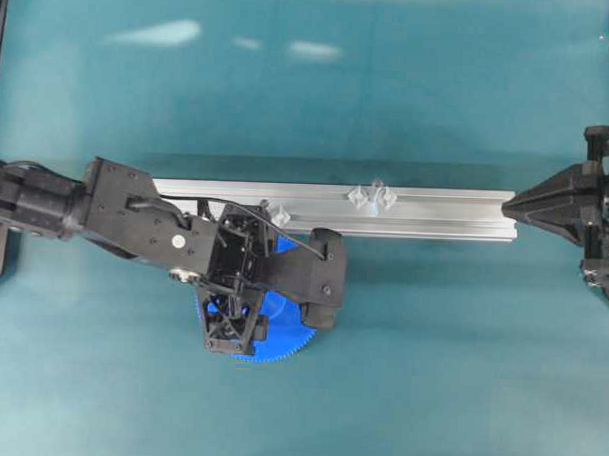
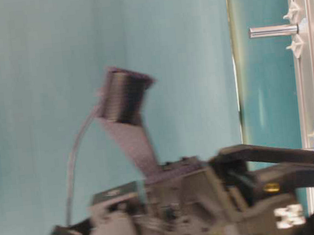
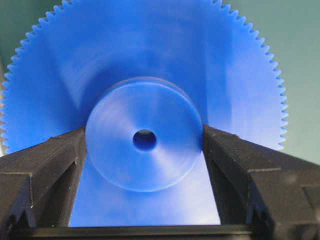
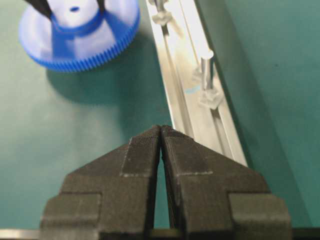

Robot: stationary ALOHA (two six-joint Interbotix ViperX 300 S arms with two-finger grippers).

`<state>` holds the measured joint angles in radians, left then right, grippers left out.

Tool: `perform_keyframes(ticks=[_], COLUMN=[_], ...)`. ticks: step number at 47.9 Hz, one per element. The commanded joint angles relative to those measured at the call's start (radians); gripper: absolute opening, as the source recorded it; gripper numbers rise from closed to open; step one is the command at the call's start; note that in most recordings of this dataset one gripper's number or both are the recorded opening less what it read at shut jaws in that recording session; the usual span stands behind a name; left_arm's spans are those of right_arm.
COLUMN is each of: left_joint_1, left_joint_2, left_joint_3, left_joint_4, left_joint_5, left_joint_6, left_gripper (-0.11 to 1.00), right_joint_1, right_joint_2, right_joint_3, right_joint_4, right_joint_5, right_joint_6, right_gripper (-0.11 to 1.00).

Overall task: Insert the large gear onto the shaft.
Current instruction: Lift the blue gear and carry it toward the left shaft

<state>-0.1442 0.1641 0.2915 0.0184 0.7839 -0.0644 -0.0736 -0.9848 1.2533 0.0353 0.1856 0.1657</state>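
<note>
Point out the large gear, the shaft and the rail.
large gear [image 3: 145, 140]: left wrist view, raised hub.
shaft [image 4: 206, 67]: right wrist view, upright peg.
rail [image 1: 445, 205]: overhead view, top face.

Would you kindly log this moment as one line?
left jaws: around bright-blue toothed plastic gear hub | right jaws: shut, idle | upright shaft: bare

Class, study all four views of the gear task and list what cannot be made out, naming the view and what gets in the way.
- Overhead: most of the large gear, hidden beneath the left gripper.
- Table-level: the gear again, a blue sliver cut by the right edge; the arm is blurred.
- Left wrist: whether the jaws press the hub or only flank it.
- Overhead: the shaft, too small and clear for detail.
- Right wrist: the second peg, cut by the top edge.
</note>
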Motion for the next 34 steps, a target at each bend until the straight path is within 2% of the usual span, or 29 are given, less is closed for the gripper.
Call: perform_keyframes(ticks=[1, 16, 29, 34], left_joint_1=[0.000, 0.057, 0.089, 0.097], left_joint_2=[-0.061, -0.100, -0.095, -0.083], left_joint_3=[-0.046, -0.132, -0.253, -0.281], left_joint_4=[0.002, 0.002, 0.002, 0.002], left_joint_5=[0.006, 0.133, 0.221, 0.229], left_joint_6=[0.002, 0.008, 0.127, 0.150], left_gripper=[0.77, 0.77, 0.77, 0.77], right_joint_1=[-0.002, -0.002, -0.002, -0.002], right_joint_2=[0.006, 0.005, 0.005, 0.005], right_joint_3=[-0.008, -0.006, -0.006, -0.006], right_joint_4=[0.000, 0.000, 0.000, 0.000], right_joint_5=[-0.008, -0.009, -0.011, -0.011], right_joint_6=[0.011, 0.011, 0.011, 0.011], right_gripper=[0.12, 0.12, 0.12, 0.12])
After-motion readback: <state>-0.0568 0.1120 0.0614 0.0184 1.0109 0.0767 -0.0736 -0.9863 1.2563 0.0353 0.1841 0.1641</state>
